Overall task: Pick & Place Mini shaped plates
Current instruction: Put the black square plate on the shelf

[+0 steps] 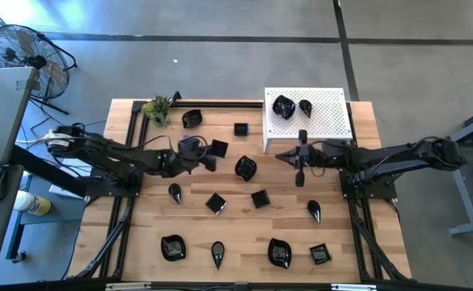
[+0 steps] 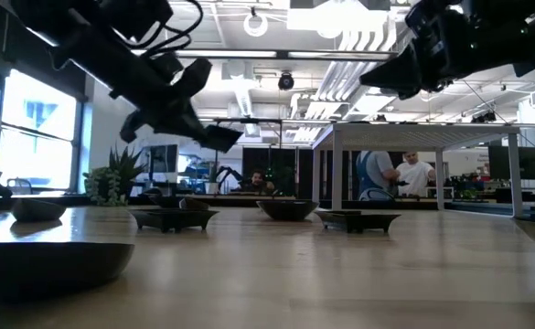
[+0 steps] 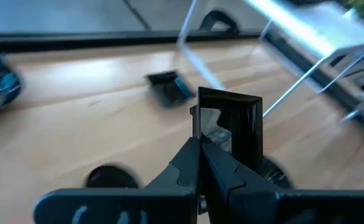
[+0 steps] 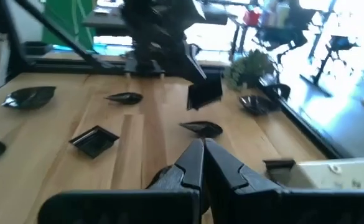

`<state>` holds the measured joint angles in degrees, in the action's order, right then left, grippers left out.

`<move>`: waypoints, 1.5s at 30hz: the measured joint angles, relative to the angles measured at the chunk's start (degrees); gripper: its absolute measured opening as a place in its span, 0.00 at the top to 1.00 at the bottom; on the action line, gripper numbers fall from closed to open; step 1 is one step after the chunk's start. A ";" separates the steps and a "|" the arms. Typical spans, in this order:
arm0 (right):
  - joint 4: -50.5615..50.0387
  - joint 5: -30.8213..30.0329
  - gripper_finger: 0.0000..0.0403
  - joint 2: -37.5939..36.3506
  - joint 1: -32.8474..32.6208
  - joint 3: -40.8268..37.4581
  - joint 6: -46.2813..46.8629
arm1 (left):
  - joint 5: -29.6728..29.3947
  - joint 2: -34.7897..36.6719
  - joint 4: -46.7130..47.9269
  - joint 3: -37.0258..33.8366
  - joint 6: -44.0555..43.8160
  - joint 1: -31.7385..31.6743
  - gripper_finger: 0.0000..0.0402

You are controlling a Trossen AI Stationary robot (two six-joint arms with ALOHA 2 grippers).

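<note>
Two plates [image 1: 293, 106] already sit on the white platform [image 1: 333, 121], and the left gripper [image 1: 202, 158], fingers pinched on a square plate [image 1: 217, 149], looks mid-carry over the bench [image 1: 244, 226] middle, so next it needs a drop onto the platform, while the right gripper [image 1: 299, 179] hangs empty, fingers closed, by the platform's front edge.

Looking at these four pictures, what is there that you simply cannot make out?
- High view: how the left gripper pinches the square plate; too small.
- Low view: the white perforated platform hides its own top, so the dishes on it are unseen.
- Low view: the nearest dish is cut off by the edge.
</note>
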<state>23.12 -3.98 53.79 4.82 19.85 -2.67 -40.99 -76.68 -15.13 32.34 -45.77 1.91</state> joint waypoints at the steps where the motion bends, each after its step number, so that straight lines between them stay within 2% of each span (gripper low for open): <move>1: -0.29 -0.59 1.00 0.68 0.00 0.33 1.53 | -0.24 -1.12 -2.75 0.00 0.72 0.00 0.99; 8: -0.28 -6.02 0.92 7.70 -0.31 3.44 11.40 | 0.56 -11.67 -23.75 0.00 6.57 0.00 0.99; 13: -0.48 -11.34 0.80 13.28 -2.51 7.15 9.38 | 3.38 -17.99 -38.65 0.02 11.37 0.00 0.99; 18: -8.64 -14.85 0.69 17.20 -3.71 14.28 6.64 | 6.00 -21.29 -40.37 2.66 13.91 0.00 0.99; 22: -20.39 -14.01 0.67 19.24 -3.51 21.89 6.86 | 9.46 -23.13 -39.07 5.46 17.60 0.00 0.99; 27: -34.70 -10.65 0.68 22.69 -2.91 31.68 7.97 | 11.87 -23.61 -33.09 9.81 22.78 0.03 0.99; 32: -43.43 -9.58 0.73 27.19 -2.95 38.79 8.06 | 11.95 -23.63 -29.76 12.53 27.65 0.83 0.99; 39: -47.96 -9.79 0.83 31.60 -2.91 42.85 8.67 | 12.20 -23.63 -28.97 13.19 29.48 1.20 0.99; 45: -47.88 -10.51 0.97 31.47 -2.93 42.89 9.72 | 13.76 -23.63 -27.85 13.18 29.65 1.14 0.99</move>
<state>-24.76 -14.49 85.26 1.89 62.73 7.05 -27.23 -100.31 -42.98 45.52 -16.12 3.05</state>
